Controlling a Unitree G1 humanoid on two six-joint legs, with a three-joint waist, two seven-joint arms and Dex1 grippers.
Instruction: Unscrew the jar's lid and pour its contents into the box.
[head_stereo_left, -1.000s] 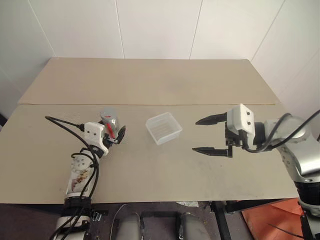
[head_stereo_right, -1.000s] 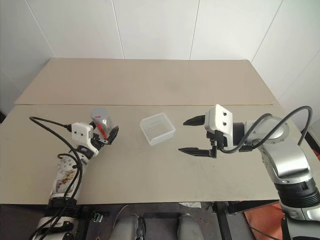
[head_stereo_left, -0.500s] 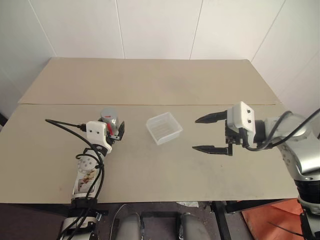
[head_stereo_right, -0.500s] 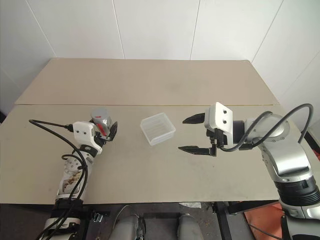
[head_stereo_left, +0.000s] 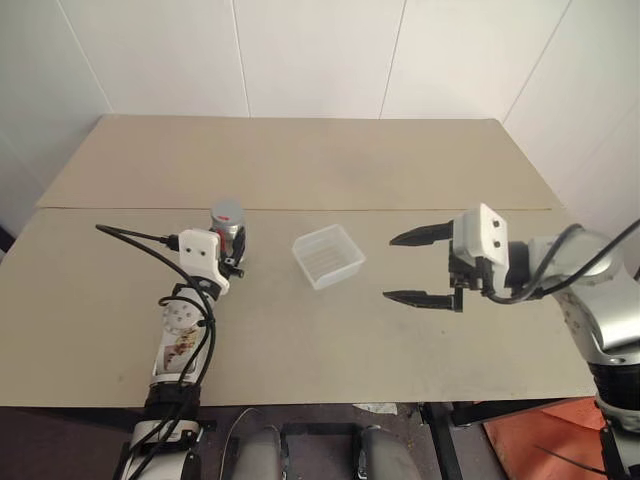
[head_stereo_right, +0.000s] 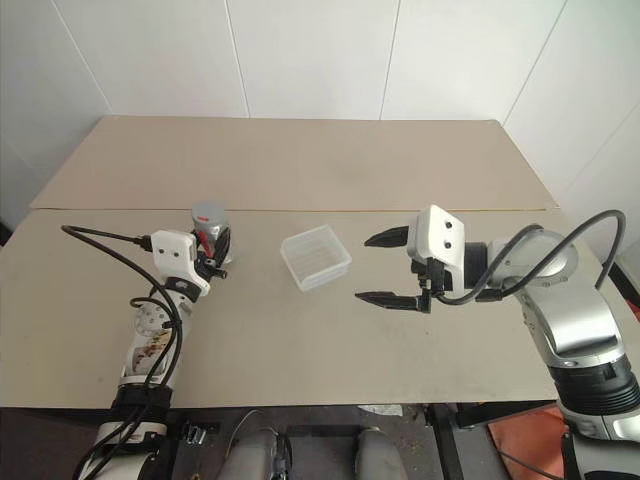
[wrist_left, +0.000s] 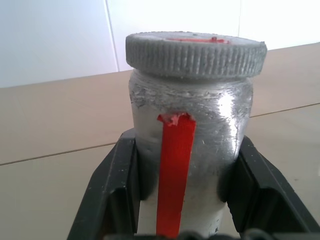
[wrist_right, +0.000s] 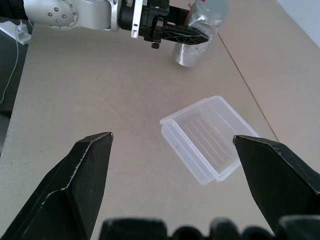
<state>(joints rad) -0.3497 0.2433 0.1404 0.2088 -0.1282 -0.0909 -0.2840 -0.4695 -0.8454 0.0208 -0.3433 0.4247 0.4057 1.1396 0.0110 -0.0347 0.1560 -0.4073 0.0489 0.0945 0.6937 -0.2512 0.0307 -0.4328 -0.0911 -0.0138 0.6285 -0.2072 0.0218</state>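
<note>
Standing upright on the near half of the table (head_stereo_left: 300, 340), the jar (head_stereo_left: 228, 232) has its long axis vertical and its lid (head_stereo_left: 227, 212) on top, screwed on and facing the ceiling. The left gripper (head_stereo_left: 236, 248) is clenched on the jar about halfway up, one black finger (wrist_left: 112, 195) on each side of the clear body, with the red mark (wrist_left: 174, 175) running up the side that faces the wrist and a red streak across the flat top of the grey cap. I cannot make out any contents through the scuffed wall. Just to the jar's right, apart from it, sits the box (head_stereo_left: 327, 256), turned a little askew to the table edge, open side up with its ribbed bottom showing and nothing visible inside. Further right again, the right gripper (head_stereo_left: 415, 268) hangs above the tabletop with its jaws spread wide and nothing between them, pointing across toward the box and jar; there is a bare stretch of board between its fingertips and the box. A black cable (head_stereo_left: 135, 238) loops out from the left wrist over the table's left side. Beyond all this a seam (head_stereo_left: 400, 209) crosses the table, the far half lies bare, and white wall panels (head_stereo_left: 320, 55) rise behind it.
</note>
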